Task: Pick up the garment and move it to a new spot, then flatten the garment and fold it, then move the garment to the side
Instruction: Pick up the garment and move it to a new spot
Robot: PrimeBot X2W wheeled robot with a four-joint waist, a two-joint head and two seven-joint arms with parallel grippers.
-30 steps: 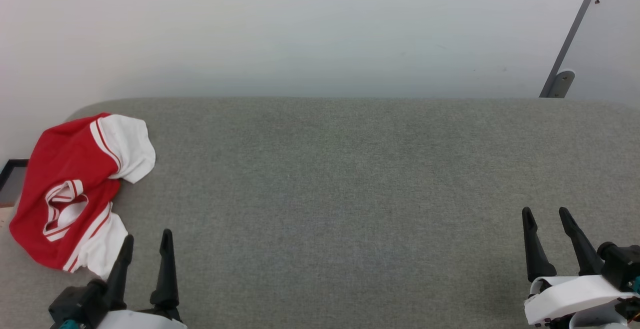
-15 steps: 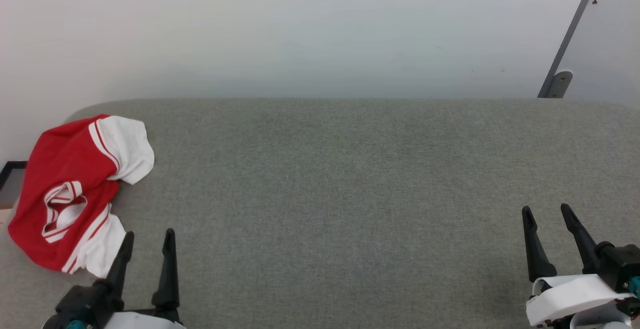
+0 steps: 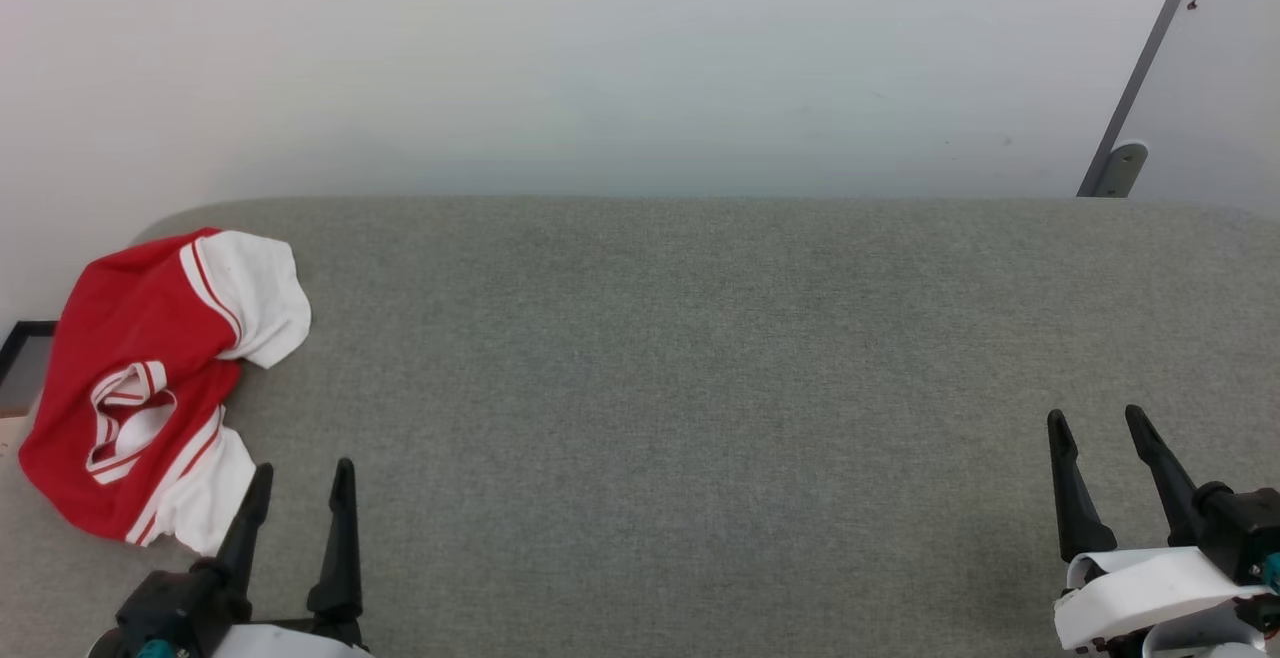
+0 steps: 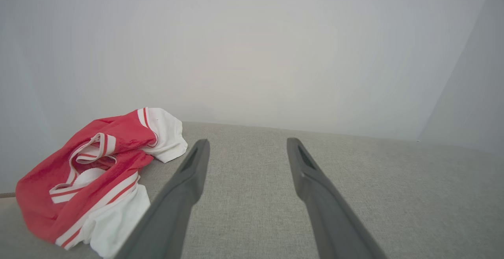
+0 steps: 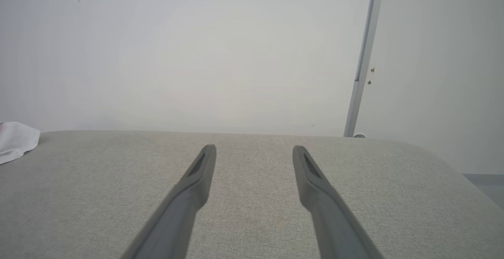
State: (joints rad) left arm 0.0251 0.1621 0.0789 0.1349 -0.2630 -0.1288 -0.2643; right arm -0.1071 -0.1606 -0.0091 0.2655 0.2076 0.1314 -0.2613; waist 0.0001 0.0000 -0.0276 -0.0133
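Note:
The garment (image 3: 140, 338), a red T-shirt with white sleeves and striped trim, lies crumpled at the far left end of the grey table (image 3: 700, 358). The left wrist view has the garment (image 4: 106, 164) at its lower left. My left gripper (image 3: 303, 471) stands open near the table's front edge, just right of the shirt's lower white sleeve, touching nothing. At the front right my right gripper (image 3: 1096, 416) is open and empty, far from the shirt. One white sleeve of the garment (image 5: 15, 140) peeks in at the right wrist view's left edge.
A white wall runs behind the table. A grey vertical strip (image 3: 1140, 78) with a small bracket stands at the back right. A dark frame edge (image 3: 25, 333) lies beyond the table's left end.
Both grippers sit at about the same place in the head view as a second ago. The garment lies as before, and both grippers stay open.

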